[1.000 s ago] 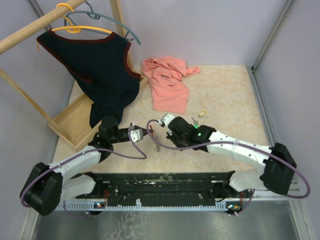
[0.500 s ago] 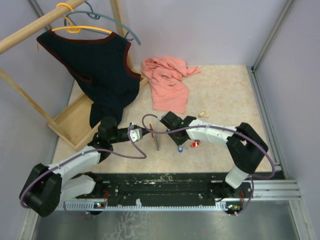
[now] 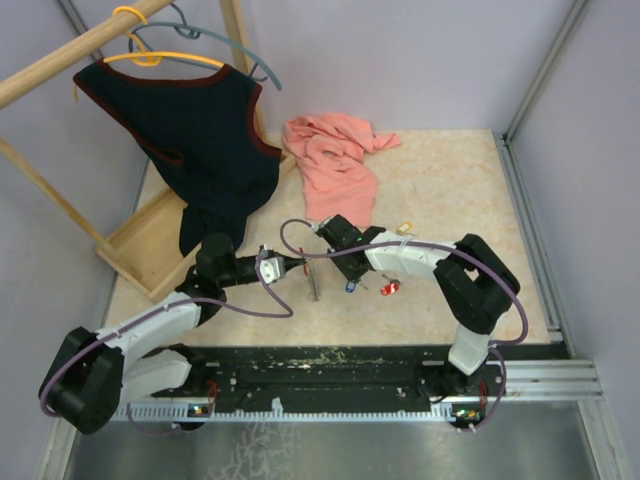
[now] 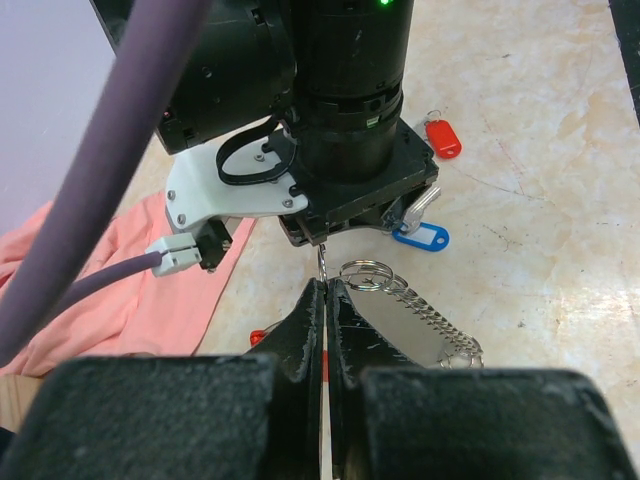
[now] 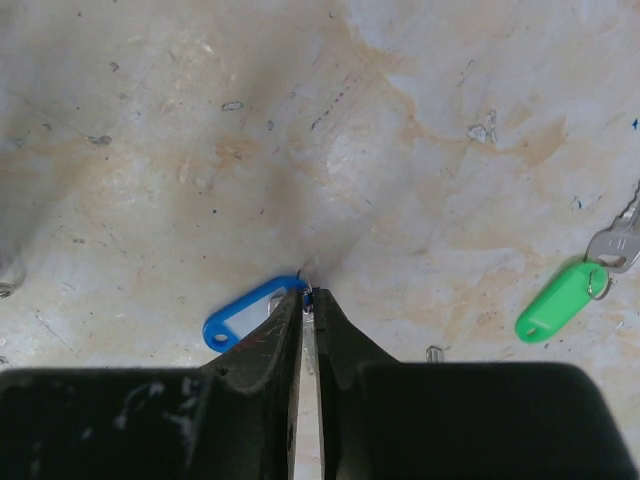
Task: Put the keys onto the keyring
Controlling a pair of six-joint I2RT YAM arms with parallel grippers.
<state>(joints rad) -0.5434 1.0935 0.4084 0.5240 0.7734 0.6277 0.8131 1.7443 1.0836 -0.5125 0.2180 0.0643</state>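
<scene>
Two arms, one keyring, four keys. The left gripper (image 4: 325, 292), at the lower centre of its wrist view, was clamped tight on the keyring (image 3: 304, 263). Of the keyring red parts and metal rings showed. One flat metal tag (image 4: 400, 330) on a chain sat just right of the fingers.

The right gripper (image 5: 308, 296) pointed down at the table (image 3: 450, 180). Its fingers were nearly together, with a narrow slit between them; whether they gripped anything could not be told. The blue key (image 5: 245, 312) lay with one end touching the fingertips.

In the overhead view the red key (image 3: 390, 288) lay near the blue one, on its right. The yellow key (image 3: 405, 229) lay higher, beside the right forearm. The green key (image 5: 553, 302), with a coloured plastic head and a grey metal blade, appeared at the right edge of the right wrist view.

The right wrist filled the upper centre of the left wrist view, directly beyond the keyring. One pink cloth (image 3: 335, 165) lay at upper centre. One dark vest (image 3: 200, 140) hung on an orange hanger (image 3: 150, 55) at upper left.
</scene>
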